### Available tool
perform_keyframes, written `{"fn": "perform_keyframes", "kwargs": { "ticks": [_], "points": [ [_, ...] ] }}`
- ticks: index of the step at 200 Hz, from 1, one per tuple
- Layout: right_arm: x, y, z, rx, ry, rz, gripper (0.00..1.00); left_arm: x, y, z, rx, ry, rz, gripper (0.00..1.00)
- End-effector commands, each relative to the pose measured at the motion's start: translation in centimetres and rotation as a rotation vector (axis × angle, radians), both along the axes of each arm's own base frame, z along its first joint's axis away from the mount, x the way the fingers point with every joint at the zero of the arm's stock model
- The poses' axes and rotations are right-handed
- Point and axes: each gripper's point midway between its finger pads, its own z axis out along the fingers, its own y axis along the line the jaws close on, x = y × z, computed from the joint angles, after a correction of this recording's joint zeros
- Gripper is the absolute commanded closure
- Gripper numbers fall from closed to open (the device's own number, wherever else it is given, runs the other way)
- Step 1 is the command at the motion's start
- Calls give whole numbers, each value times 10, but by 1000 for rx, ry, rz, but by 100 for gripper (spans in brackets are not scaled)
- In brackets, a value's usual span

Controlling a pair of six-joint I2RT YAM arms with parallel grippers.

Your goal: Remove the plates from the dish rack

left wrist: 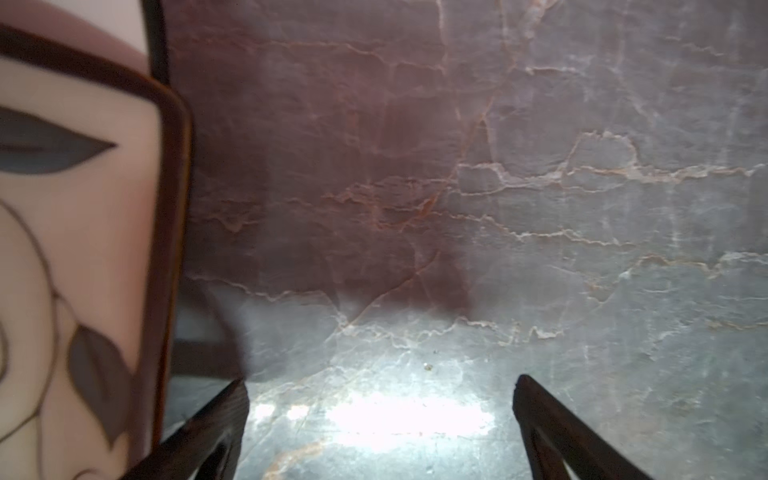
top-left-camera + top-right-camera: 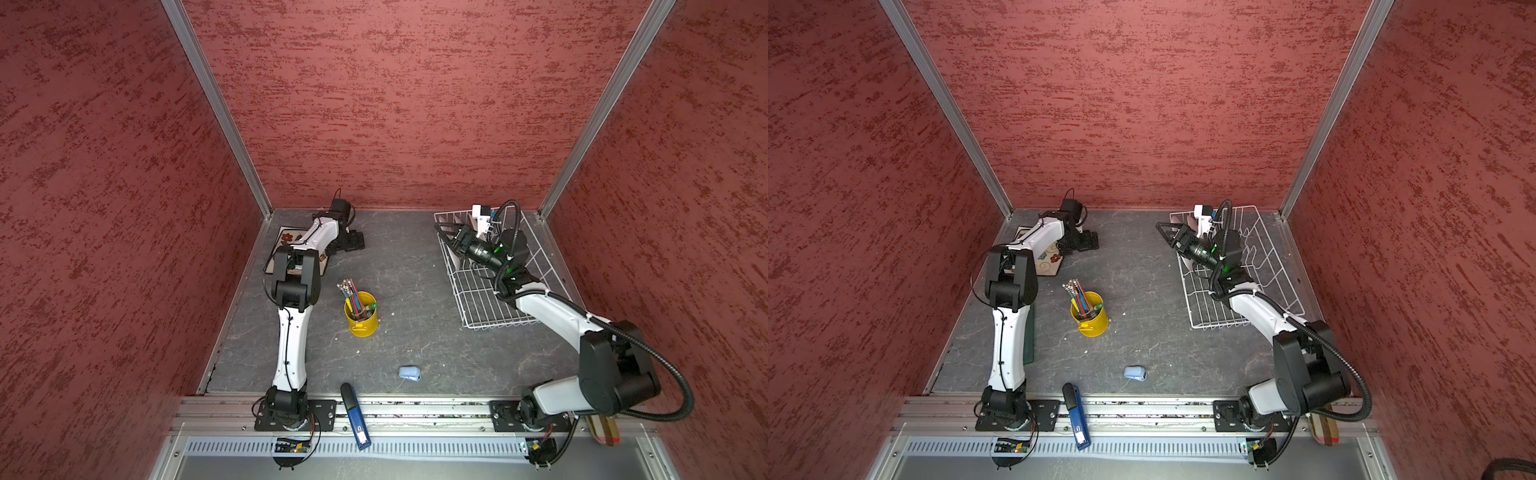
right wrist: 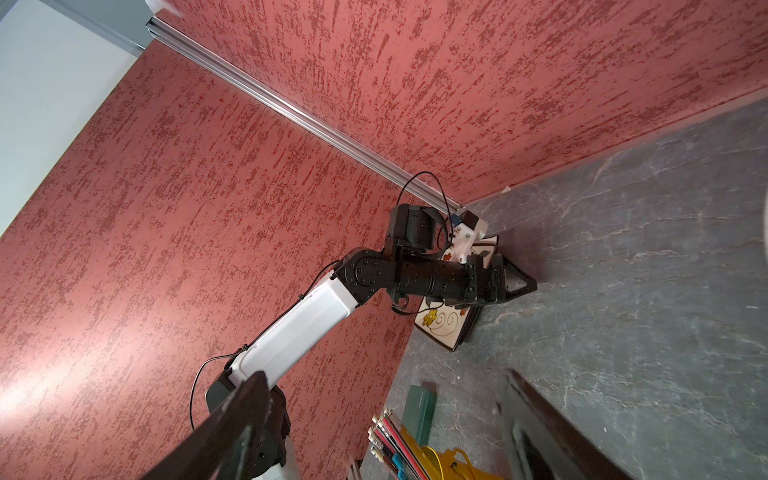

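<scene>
Square cream plates with flowers and a dark edge lie stacked flat at the table's back left, partly under my left arm. They also show in the other top view and in the right wrist view. My left gripper rests low beside the top plate. It is open, with only bare table between its fingers. The white wire dish rack stands at the right. My right gripper hovers open over the rack's far-left corner, holding nothing. A pale edge shows in the rack under it. I cannot tell what it is.
A yellow pencil cup stands mid-table. A small light-blue object lies near the front. A blue and black tool rests across the front rail. A green box lies beside the left arm. Red walls close in on three sides.
</scene>
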Motion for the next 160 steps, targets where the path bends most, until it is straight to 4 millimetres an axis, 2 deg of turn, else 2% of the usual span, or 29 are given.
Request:
{"fn": "perform_keyframes", "kwargs": {
  "ticks": [1,37,113,134,160],
  "points": [
    [-3,-4,9,6,-35,-14,13,8,15,7,65,-26,11,1],
    [-3,-4,8,10,-33,-13,13,10,20,7,39,-18,28,1],
    [-3,-2,10,8,-36,-5,13,15,16,6,20,-22,24,1],
    [-2,-3,9,8,-33,-9,13,18,18,13,32,-40,31,1],
    [-1,-3,9,7,-33,-8,13,17,13,37,7,-84,24,1]
  ]
}}
